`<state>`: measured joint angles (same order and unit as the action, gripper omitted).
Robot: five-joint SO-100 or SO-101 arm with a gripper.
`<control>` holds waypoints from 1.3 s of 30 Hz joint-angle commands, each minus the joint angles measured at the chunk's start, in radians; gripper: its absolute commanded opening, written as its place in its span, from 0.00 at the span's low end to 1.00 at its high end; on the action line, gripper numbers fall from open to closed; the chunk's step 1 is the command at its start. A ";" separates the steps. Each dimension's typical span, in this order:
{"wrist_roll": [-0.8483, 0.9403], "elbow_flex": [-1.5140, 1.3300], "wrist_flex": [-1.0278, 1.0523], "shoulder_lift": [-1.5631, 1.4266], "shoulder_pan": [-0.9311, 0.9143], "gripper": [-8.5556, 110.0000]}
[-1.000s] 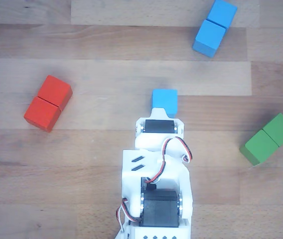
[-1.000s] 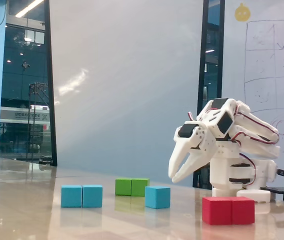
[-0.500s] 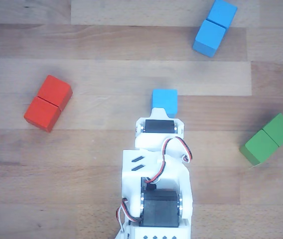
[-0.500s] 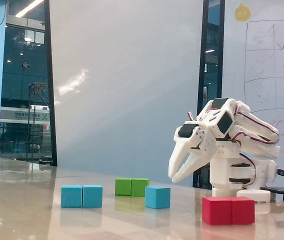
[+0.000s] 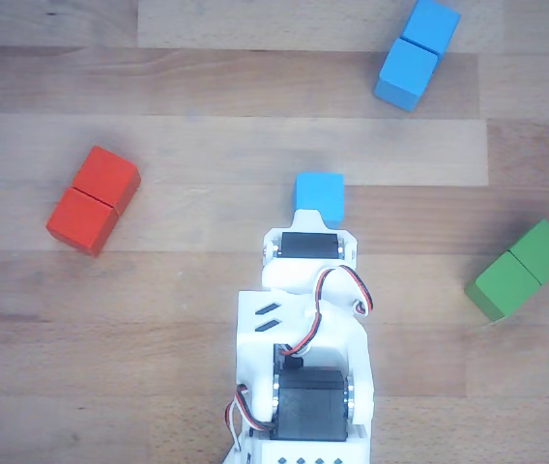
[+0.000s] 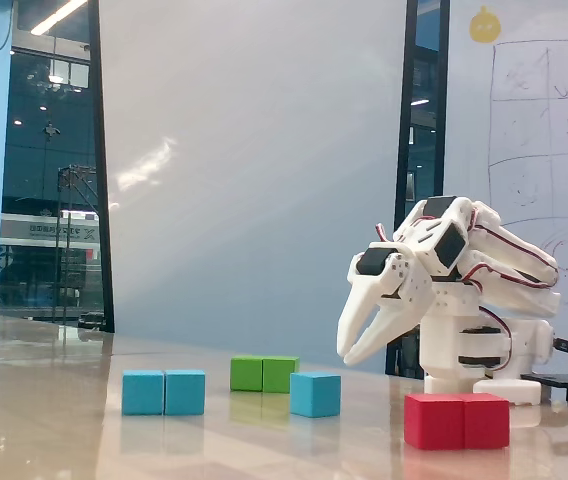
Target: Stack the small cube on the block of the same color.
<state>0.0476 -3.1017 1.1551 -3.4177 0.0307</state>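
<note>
The small light-blue cube (image 5: 318,193) lies on the wooden table just beyond the arm's front end; it also shows in the fixed view (image 6: 315,394). The oblong blue block (image 5: 417,53) with a seam lies at the far right of the other view, at the left in the fixed view (image 6: 164,392). My gripper (image 6: 348,357) hangs above the table, pointing down, a little above and beside the small cube. Its fingertips are together and it holds nothing. In the other view the white arm (image 5: 303,329) hides the fingers.
A red oblong block (image 5: 93,200) lies left of the arm and a green oblong block (image 5: 521,269) lies right of it. In the fixed view the red block (image 6: 457,420) is nearest the camera and the green block (image 6: 264,374) is behind the cube.
</note>
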 commanded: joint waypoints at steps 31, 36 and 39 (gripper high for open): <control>-0.006 0.874 0.046 1.213 0.012 0.08; -0.006 0.887 0.107 1.333 0.005 0.08; -0.008 0.890 0.098 1.358 0.005 0.08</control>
<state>0.0476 -2.3117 1.2471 -2.0709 0.0307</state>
